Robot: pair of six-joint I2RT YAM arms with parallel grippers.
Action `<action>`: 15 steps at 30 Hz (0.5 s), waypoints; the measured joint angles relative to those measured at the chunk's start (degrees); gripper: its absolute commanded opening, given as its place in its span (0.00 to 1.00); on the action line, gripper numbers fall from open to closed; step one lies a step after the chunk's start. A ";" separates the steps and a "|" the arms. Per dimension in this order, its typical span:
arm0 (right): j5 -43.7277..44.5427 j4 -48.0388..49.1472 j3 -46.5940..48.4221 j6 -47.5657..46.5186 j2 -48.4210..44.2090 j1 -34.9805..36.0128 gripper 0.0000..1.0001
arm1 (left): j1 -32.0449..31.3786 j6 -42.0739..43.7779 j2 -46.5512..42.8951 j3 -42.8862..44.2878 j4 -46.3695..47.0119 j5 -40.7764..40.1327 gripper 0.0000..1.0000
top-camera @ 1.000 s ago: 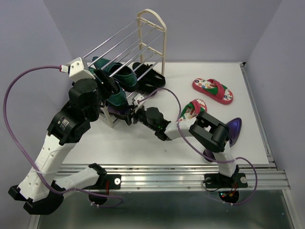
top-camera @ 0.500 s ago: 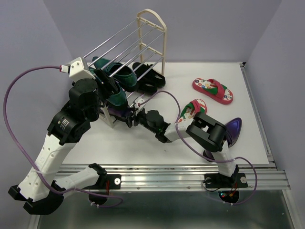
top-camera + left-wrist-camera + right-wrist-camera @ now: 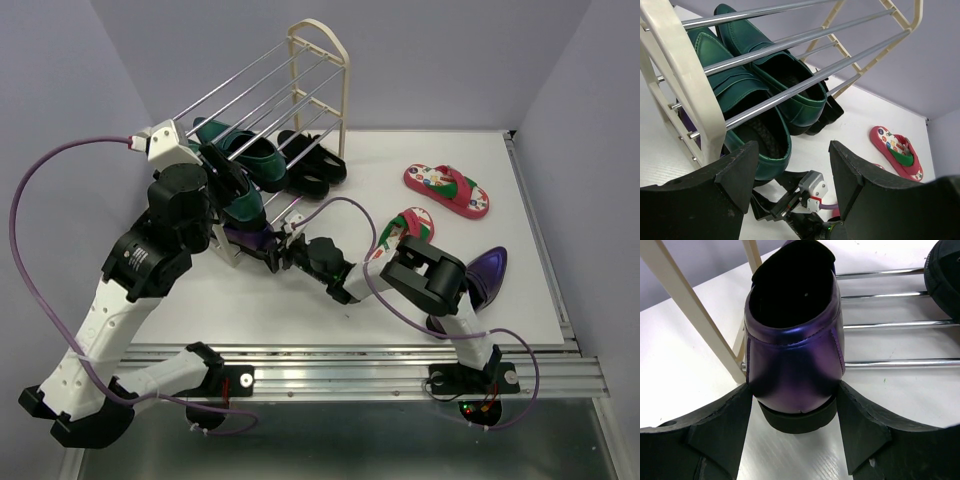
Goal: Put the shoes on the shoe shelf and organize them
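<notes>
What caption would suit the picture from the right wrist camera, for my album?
Right pincer holds a purple loafer by its heel, the shoe lying over the shoe shelf's low metal rods.

white tbl (image 3: 300, 310): shoe rack (image 3: 318, 60) stands back-left. red flip-flop (image 3: 447, 190) on right side, 2nd flip-flop (image 3: 400, 232) nearer centre, apart. purple loafer (image 3: 490, 268) front-right, partly hidden. other purple loafer (image 3: 792, 365): heel in right gripper, over rack's low rods.

Your way is open along the near edge and at the far right corner. By the left edge, the shoe shelf (image 3: 700, 100) rods, green shoes (image 3: 735, 82) and purple loafer (image 3: 795, 365) block you.
</notes>
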 measured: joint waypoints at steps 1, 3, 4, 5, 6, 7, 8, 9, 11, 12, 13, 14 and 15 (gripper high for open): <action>0.00 0.55 -0.13 0.02 0.28 0.00 0.57 | 0.00 0.00 0.11 0.00 -0.02 0.02 0.69; 0.00 0.90 -0.13 0.11 0.42 0.02 0.54 | 0.00 0.00 0.22 0.00 -0.02 0.02 0.69; 0.02 0.94 -0.13 0.17 0.42 0.02 0.53 | 0.00 -0.02 0.24 0.00 -0.04 0.02 0.69; 0.04 0.98 -0.13 0.24 0.42 0.02 0.52 | 0.00 -0.02 0.24 0.00 -0.04 0.02 0.69; 0.07 1.01 -0.13 0.26 0.42 0.02 0.50 | 0.00 -0.02 0.24 0.00 -0.04 0.02 0.69; 0.11 1.07 -0.13 0.26 0.42 0.02 0.50 | 0.00 -0.07 0.24 0.00 -0.04 0.02 0.69; 0.20 1.09 -0.13 0.26 0.42 0.02 0.50 | 0.00 -0.20 0.24 0.00 -0.04 0.02 0.69; 0.26 1.14 -0.13 0.28 0.42 0.02 0.50 | 0.00 -0.22 0.24 -0.07 -0.04 0.02 0.69; 0.35 1.14 -0.13 0.28 0.42 0.02 0.50 | 0.00 -0.55 0.24 -0.31 -0.11 0.00 0.70; 0.35 1.14 -0.13 0.28 0.42 0.02 0.50 | 0.00 -0.90 0.33 -0.39 -0.26 -0.31 0.70; 0.35 1.14 -0.13 0.28 0.42 0.02 0.50 | 0.00 -1.42 0.46 -0.42 -0.55 -0.85 0.70; 0.35 1.16 -0.13 0.28 0.42 0.02 0.51 | 0.00 -1.84 0.66 -0.42 -0.92 -1.60 0.71; 0.35 1.16 -0.13 0.28 0.42 0.02 0.51 | 0.00 -2.62 1.01 -0.33 -1.88 -2.69 0.72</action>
